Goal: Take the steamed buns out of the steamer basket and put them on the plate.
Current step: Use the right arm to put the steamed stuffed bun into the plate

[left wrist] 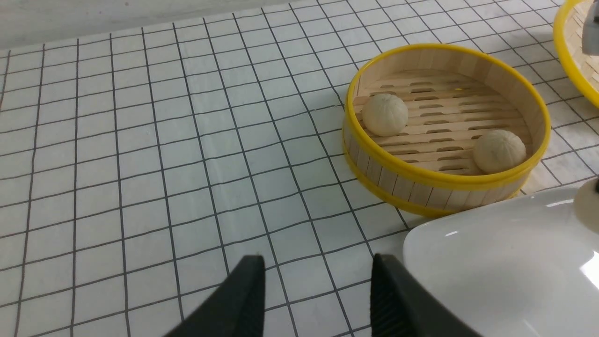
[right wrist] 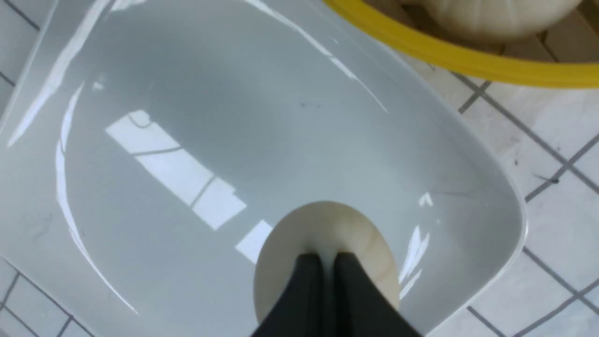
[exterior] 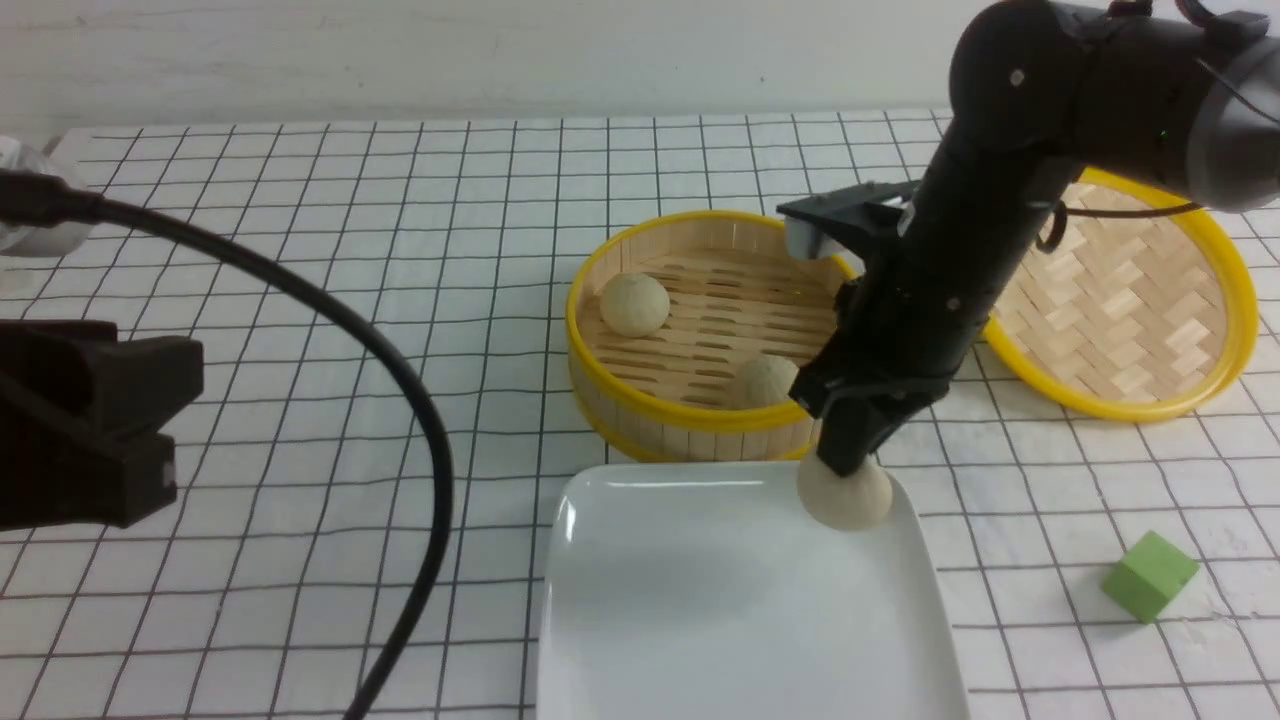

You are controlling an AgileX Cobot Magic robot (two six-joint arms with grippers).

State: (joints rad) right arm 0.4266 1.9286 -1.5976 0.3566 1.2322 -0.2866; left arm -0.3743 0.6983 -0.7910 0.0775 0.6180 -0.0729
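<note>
While pinched, matte cream bun [exterior: 848, 500] (faintly ribbed), perhaps touching glossy plate [exterior: 700, 600]

Two buns [exterior: 633, 304] in the steamer basket [exterior: 690, 415] behind the plate [exterior: 700, 600], third bun [exterior: 845, 497] at the plate's far right corner

Legible markings: none. Across my three views I read no text, label, brand or number on the round bamboo steamer basket with yellow rims [exterior: 650, 435], the glossy white squarish ceramic plate [exterior: 700, 600], the small green cube [exterior: 1150, 575] or the black-gridded white tablecloth [exterior: 300, 180].
</note>
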